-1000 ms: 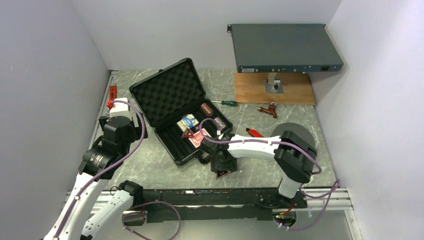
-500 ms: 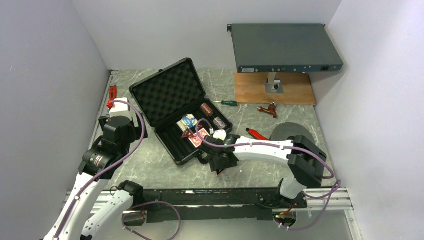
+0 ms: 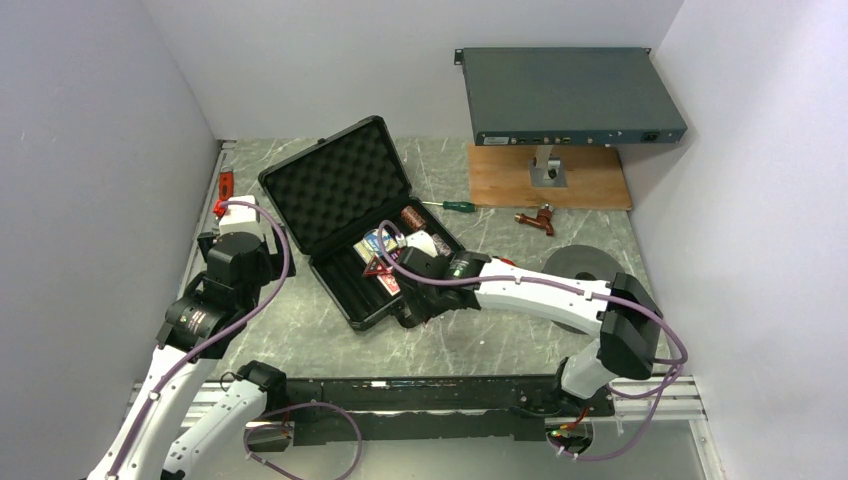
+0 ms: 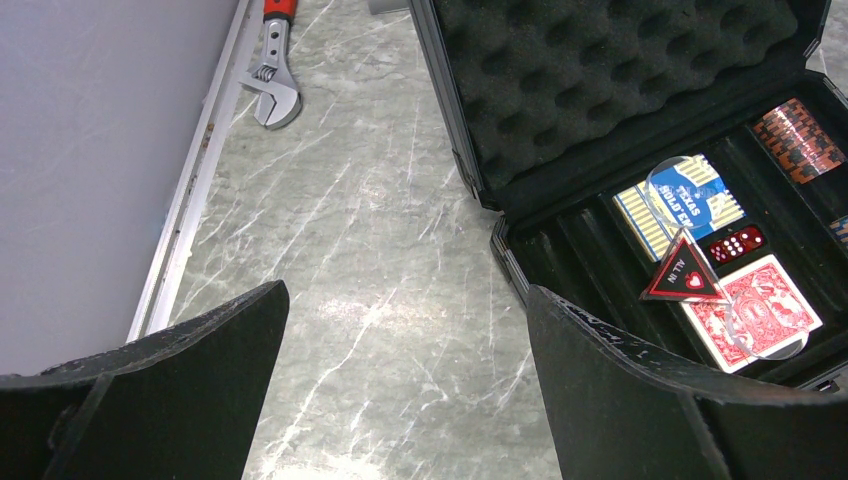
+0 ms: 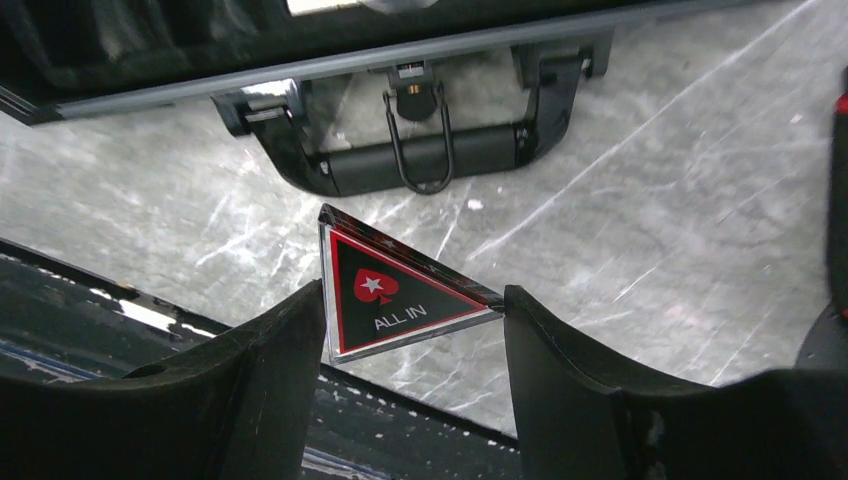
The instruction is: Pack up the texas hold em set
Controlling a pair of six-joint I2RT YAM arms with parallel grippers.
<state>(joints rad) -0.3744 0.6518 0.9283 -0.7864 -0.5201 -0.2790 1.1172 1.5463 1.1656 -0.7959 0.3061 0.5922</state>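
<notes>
Right arm has lifted over the last second, and the right gripper point(image 5: 410, 310) now sits right at the front of the briefcase point(image 3: 335, 195), with its handle point(image 5: 420, 160) just ahead. It's clamped on the ALL IN token point(image 5: 385, 295), pinched between both fingers over the marble tabletop point(image 4: 350, 250). The case lies open toward the far-left corner. The blue deck point(image 4: 690, 200), red deck point(image 4: 760, 310), another triangle token point(image 4: 685, 275) and a chip roll point(image 4: 800, 135) are in its tray. Left gripper point(image 4: 400, 380) hangs by the left edge, fingers spread wide, holding nothing.
</notes>
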